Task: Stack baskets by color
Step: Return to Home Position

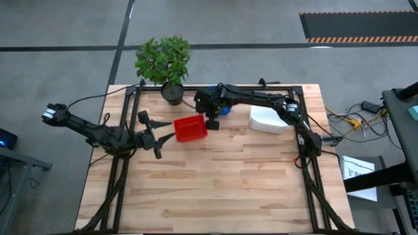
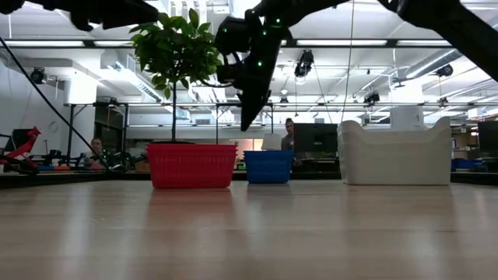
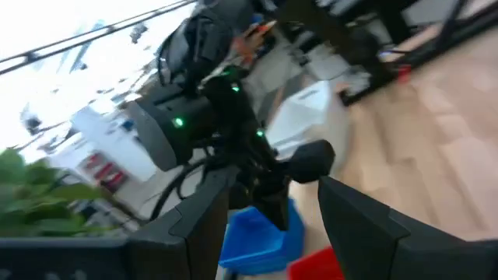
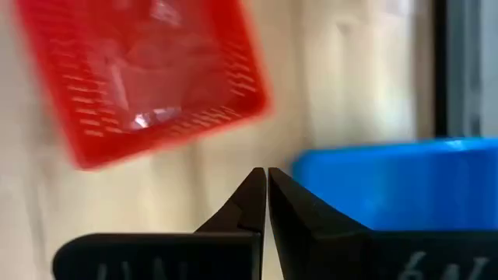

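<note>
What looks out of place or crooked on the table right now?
Nothing is spilled or damaged. The red basket stack, blue basket stack and white basket stack stand upright, colours unmixed. The red and white ones sit slightly turned against the table edge.

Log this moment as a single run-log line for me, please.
left gripper open, beside red baskets | right gripper shut, empty, raised between red baskets and blue baskets | white baskets farther right

Blue baskets (image 1: pixel 226 109) mostly hidden beneath the right arm (image 1: pixel 261 99) — red baskets (image 4: pixel 148 70) blurred, stack count unreadable.
</note>
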Controlling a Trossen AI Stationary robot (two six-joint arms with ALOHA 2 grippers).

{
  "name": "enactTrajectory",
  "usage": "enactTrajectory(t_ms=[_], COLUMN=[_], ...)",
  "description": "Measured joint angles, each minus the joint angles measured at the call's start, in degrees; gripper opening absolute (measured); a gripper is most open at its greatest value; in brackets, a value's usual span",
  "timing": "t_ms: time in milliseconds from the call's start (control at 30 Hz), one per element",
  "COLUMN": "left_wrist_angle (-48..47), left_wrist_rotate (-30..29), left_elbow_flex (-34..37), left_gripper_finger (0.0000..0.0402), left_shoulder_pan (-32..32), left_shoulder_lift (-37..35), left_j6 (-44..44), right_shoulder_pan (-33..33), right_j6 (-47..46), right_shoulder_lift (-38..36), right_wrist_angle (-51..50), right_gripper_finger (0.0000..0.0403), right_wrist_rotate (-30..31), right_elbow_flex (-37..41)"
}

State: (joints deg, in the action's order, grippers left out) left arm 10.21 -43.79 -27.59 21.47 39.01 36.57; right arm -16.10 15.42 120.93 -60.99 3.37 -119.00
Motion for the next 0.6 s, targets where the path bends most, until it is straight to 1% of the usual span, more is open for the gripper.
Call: enactTrajectory(t_ms=[67, 167, 233, 300, 367, 500, 600], left_wrist_angle=[-4.21, -9.57, -11.48, -12.78, -12.84, -12.78, -13.05], left_wrist_rotate=[4.03, 13.19, 18.52, 21.71, 22.8, 22.95, 22.97], left_elbow_flex=[0.0, 0.02, 0.03, 0.27, 0.98, 3.41, 5.21], left_gripper_finger=[0.0184, 0.0184, 0.0184, 0.0184, 0.0184, 0.0184, 0.0184], left_shoulder_pan=[0.0, 0.0, 0.02, 0.02, 0.04, 0.04, 0.04], left_shoulder_lift=[-1.76, -4.5, -6.14, -7.51, -8.66, -10.67, -12.22], left_j6=[-2.25, -5.83, -7.59, -8.24, -8.74, -9.31, -9.3], right_shoulder_pan=[1.67, 4.62, 6.82, 9.03, 11.33, 15.95, 18.23], right_j6=[0.42, 0.7, 0.68, 0.36, -0.78, -1.21, -1.33], right_shoulder_lift=[-1.34, -4.27, -7.21, -10.43, -13.77, -20.74, -27.12], right_wrist_angle=[2.55, 9.13, 15.65, 24.77, 35.1, 53.38, 62.0], right_gripper_finger=[0.0009, 0.0009, 0.0009, 0.0009, 0.0009, 0.0009, 0.0009], right_wrist_rotate=[-0.43, -0.56, -1.34, -3.55, -5.19, -5.05, -5.0], right_elbow_flex=[2.58, 8.33, 13.73, 21.03, 29.41, 45.28, 54.82])
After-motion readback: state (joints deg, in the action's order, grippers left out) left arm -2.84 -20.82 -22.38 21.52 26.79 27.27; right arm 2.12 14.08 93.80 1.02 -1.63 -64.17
